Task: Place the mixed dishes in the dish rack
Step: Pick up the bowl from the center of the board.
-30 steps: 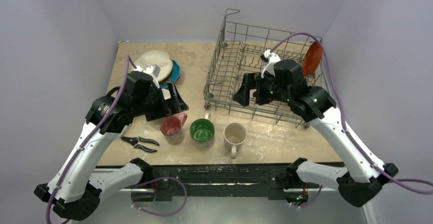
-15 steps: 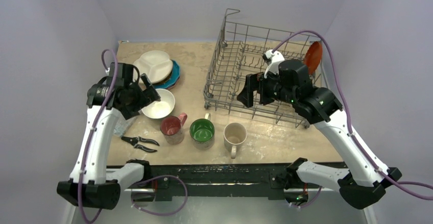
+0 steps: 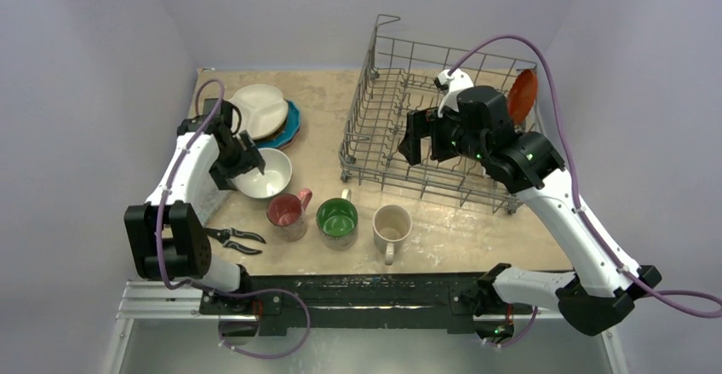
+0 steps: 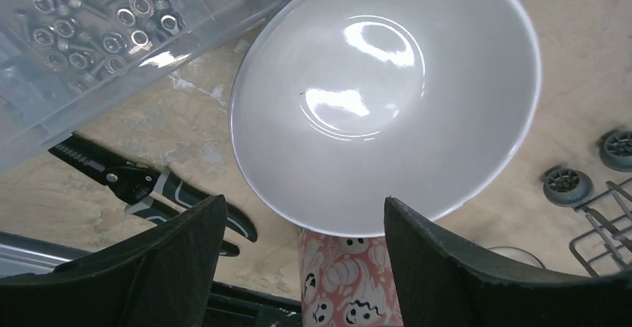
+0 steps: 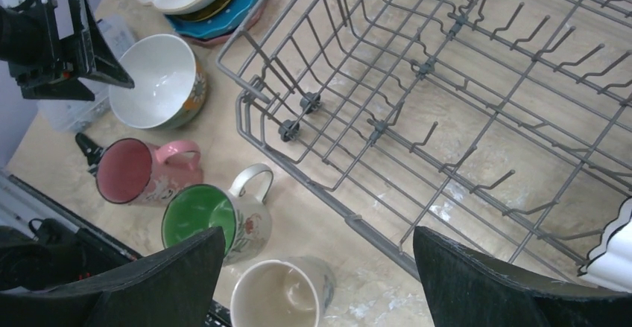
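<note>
Red mug [image 4: 343,282] half hidden behind white bowl [image 4: 387,96].

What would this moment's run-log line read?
left end effector: open, at white bowl | right end effector: open, over dish rack | in rack: orange plate

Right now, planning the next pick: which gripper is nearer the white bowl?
Left. The left gripper hovers open close above the white bowl; the right gripper is over the dish rack, far off.
</note>
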`<state>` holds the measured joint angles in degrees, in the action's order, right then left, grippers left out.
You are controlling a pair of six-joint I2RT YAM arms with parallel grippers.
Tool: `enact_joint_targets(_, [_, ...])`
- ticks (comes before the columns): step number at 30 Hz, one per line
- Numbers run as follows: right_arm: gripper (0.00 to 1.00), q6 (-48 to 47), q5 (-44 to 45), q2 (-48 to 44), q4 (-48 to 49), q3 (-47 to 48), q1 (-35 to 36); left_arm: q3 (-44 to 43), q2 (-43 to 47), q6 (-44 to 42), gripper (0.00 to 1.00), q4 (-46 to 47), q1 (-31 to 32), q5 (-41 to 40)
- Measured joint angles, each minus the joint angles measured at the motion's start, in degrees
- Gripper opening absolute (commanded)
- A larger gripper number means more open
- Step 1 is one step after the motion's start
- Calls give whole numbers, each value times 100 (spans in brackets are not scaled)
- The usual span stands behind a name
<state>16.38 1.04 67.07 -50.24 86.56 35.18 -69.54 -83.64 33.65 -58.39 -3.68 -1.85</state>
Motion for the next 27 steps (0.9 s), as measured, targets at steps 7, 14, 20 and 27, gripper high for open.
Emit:
enact_joint_targets(7, [98,-2,350,111,-42,0,2,710,-59,-22,75,341,0,-98])
enact_joint_targets(14, [98,-2,494,118,-42,0,2,1084,409,20,74,520,-2,-431])
enact_joint_targets(20, [98,-2,533,186,-83,0,2,1228,380,20,62,785,-39,-428])
enact_joint_targets(27, [98,4,531,214,-170,0,2,1270,-20,17,53,1062,-129,-234])
